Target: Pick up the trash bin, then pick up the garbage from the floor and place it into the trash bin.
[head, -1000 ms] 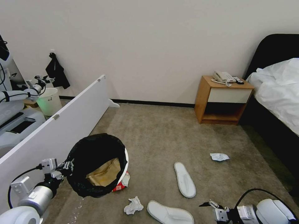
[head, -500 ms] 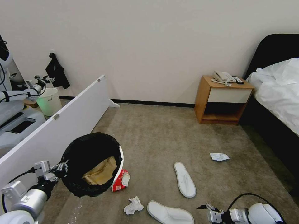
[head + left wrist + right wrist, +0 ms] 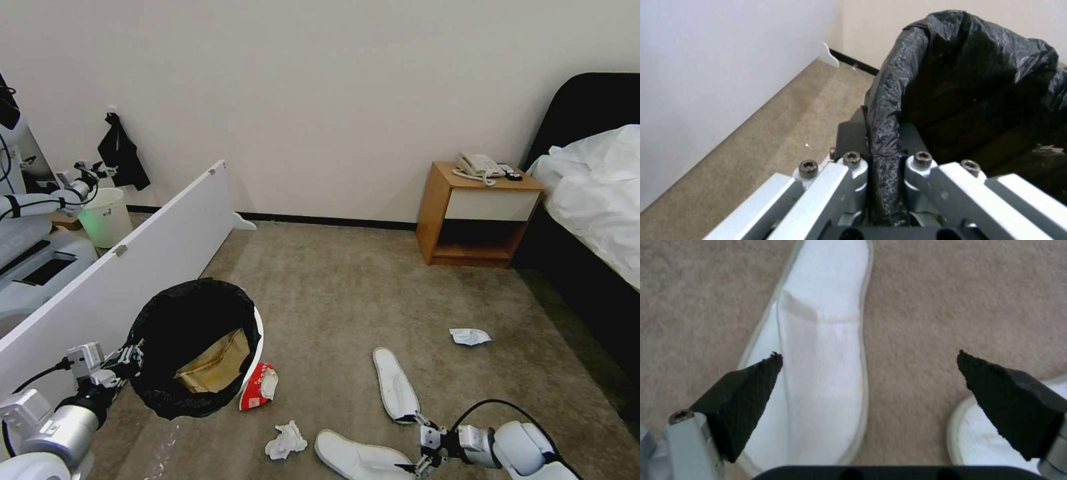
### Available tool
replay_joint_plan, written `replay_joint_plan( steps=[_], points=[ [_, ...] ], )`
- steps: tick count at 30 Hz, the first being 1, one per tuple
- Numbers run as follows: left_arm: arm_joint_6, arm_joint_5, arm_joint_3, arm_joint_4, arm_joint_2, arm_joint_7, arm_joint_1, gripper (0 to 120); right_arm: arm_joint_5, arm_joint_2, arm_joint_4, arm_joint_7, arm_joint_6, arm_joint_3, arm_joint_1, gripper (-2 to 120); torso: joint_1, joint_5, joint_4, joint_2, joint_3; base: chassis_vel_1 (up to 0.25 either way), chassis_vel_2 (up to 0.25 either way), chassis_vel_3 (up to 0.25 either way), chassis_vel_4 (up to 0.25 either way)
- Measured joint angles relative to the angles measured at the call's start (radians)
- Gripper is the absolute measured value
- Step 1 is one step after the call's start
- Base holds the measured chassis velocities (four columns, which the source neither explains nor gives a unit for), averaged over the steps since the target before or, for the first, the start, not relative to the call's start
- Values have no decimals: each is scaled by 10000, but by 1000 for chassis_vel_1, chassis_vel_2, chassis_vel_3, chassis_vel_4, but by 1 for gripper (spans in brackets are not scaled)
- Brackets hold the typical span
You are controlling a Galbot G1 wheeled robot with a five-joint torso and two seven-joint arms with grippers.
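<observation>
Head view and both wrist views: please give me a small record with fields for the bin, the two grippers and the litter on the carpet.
trash bin: black-lined, tan paper inside
left gripper: shut on the bin's rim
right gripper: open, low between two white slippers
far slipper: flat on the floor
near slipper: flat on the carpet
red wrapper: beside the bin
tissue: in front of the bin

Setting: hotel-style bedroom. Evidence: bed [image 3: 593,200] with white duvet and dark headboard [image 3: 587,107]; wooden nightstand [image 3: 477,217] carrying a corded phone [image 3: 477,165] and remote [image 3: 512,175]; wall-to-wall carpet [image 3: 347,287]; pair of white disposable slippers [image 3: 395,383]; plain cream wall [image 3: 320,100] with dark skirting.
</observation>
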Motion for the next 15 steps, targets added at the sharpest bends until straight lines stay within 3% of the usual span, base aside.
replay_joint_plan(
  steps=[15],
  points=[
    [-13,80,85,16,8,21,35,4,-120,541,-306,119,-20,-515,204,100,0,0,1,0,0,0,0,0,0]
  ],
)
